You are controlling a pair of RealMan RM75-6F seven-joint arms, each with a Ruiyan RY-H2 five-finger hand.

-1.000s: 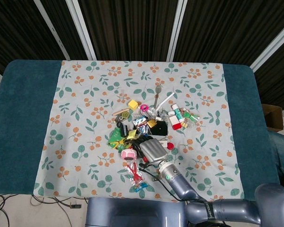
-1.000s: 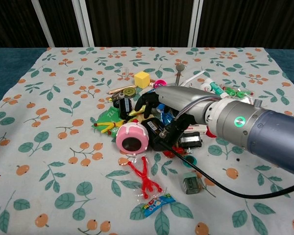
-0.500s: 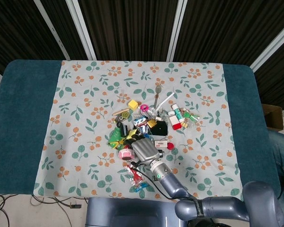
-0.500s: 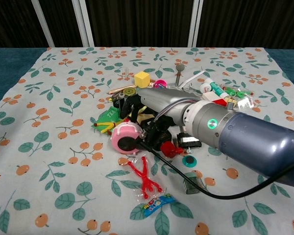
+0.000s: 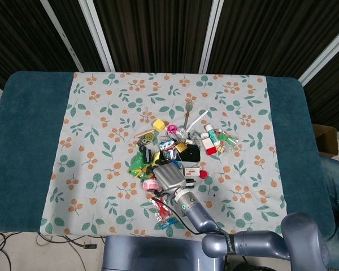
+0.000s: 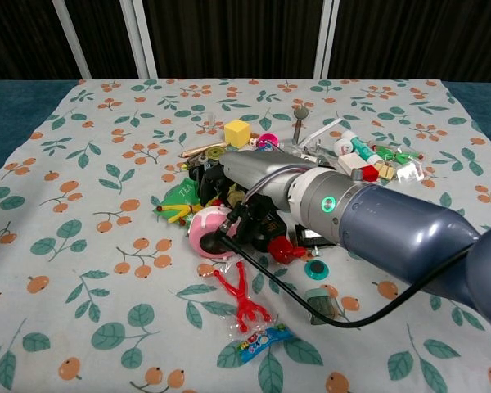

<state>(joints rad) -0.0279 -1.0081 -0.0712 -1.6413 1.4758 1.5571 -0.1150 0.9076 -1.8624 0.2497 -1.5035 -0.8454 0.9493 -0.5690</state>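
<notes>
One hand point(image 6: 229, 184), the right, lies palm-down over a heap of small toys, fingers curled on a pink rounded toy point(image 6: 209, 231) at the heap's near edge; whether it truly grips I cannot tell. A red figure point(image 6: 239, 296) lies nearby.

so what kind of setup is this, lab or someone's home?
Probably a lab or test bench: a table in teal cloth under a leaf-and-berry print sheet, a heap of small odds and ends at its middle, cables on the floor, dark slatted panels behind.
</notes>
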